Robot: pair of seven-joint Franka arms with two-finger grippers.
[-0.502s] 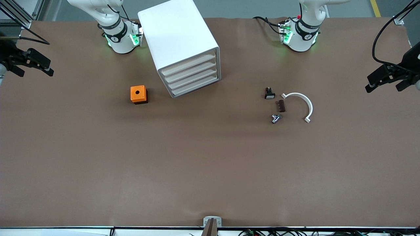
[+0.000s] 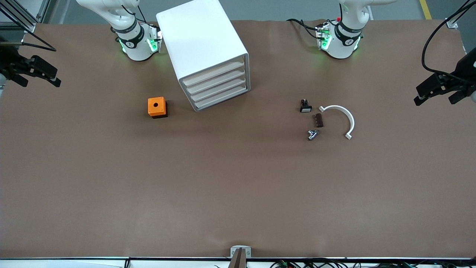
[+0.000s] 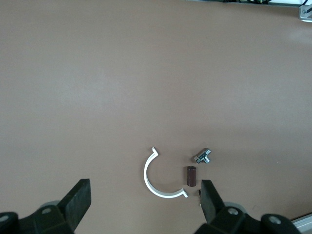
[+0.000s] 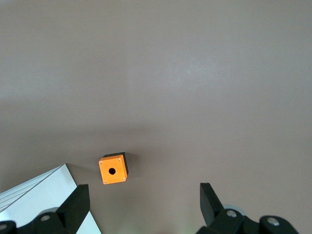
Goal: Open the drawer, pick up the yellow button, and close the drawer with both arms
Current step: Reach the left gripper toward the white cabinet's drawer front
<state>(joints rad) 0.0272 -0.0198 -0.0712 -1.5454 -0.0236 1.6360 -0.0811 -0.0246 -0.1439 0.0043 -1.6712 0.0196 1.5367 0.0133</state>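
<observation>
Robot lab, brown-covered table [image 2: 238, 193], aluminium framing [image 2: 22, 16]

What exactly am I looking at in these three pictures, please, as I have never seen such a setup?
Two white robot arms stand at a brown table. The wide picture looks down from across it; the other two come from cameras on each arm's wrist. The left tool hangs open at its end of the table, seeing a white curved clip, a brown block and a metal fitting. The right tool hangs open at the other end, seeing an orange box beside a white cabinet. Its top drawer is shut. Nothing is held.
</observation>
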